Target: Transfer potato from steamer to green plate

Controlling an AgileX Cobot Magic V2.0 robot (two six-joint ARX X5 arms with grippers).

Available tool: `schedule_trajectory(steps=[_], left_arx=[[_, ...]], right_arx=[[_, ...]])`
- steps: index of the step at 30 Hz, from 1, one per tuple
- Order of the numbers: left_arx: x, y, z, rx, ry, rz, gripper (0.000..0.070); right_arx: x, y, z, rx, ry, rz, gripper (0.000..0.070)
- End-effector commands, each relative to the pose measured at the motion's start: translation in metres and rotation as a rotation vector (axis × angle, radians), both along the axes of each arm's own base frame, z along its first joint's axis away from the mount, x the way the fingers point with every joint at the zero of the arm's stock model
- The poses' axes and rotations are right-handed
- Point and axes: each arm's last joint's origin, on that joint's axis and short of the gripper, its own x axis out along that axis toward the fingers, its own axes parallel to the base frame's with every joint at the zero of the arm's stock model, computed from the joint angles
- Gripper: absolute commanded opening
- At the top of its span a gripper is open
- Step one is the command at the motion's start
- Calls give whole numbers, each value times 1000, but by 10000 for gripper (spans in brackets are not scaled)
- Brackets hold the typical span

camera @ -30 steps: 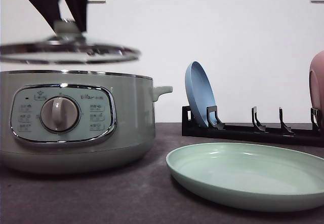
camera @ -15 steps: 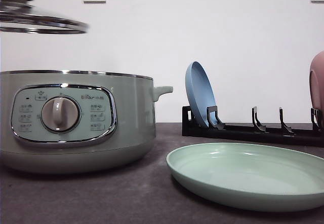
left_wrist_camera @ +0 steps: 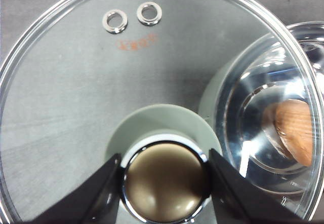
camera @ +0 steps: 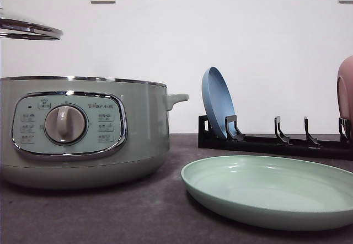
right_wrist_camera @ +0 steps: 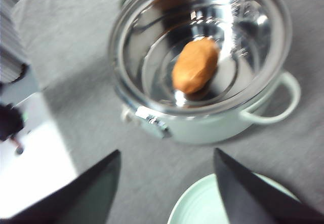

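Front view: my glass lid (camera: 27,28) has slid further left off the sage-green steamer (camera: 83,131); the mint-green plate (camera: 270,191) waits right. Left wrist: left gripper (left_wrist_camera: 164,181) clamps the lid's knob (left_wrist_camera: 164,181). Right wrist: right gripper (right_wrist_camera: 164,183) gapes to the right of the orange-brown potato (right_wrist_camera: 195,66), now reachable inside.

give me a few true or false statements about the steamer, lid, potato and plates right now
1. The left end effector is shut on the lid by its knob. True.
2. The potato lies on the green plate. False: it sits inside the open steamer.
3. The right end effector holds the potato. False: it is open to the right of the steamer, holding nothing.
4. The blue plate stands upright in the black rack. True.
5. The green plate is empty. True.
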Motion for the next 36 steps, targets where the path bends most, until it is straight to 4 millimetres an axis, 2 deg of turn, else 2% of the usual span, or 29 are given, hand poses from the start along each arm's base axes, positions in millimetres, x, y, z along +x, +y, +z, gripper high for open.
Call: schedule_trajectory(steps=[1, 6, 14, 17, 26, 36], left_arx=[[-2, 2, 12, 3, -69, -1, 0], [-2, 3, 12, 3, -69, 4, 0], [-2, 3, 12, 3, -69, 4, 0], [-2, 3, 12, 3, -69, 5, 0], [-2, 7, 12, 4, -69, 19, 0], [-2, 8, 12, 4, -70, 23, 0]], right_arx=[[5, 7, 2, 26, 2, -14, 442], [18, 21, 3, 43, 1, -13, 444], [52, 73, 7, 23, 16, 35, 447], [67, 96, 2, -4, 20, 35, 476], [101, 150, -40, -100, 29, 8, 485], [115, 177, -87, -174, 46, -29, 492]])
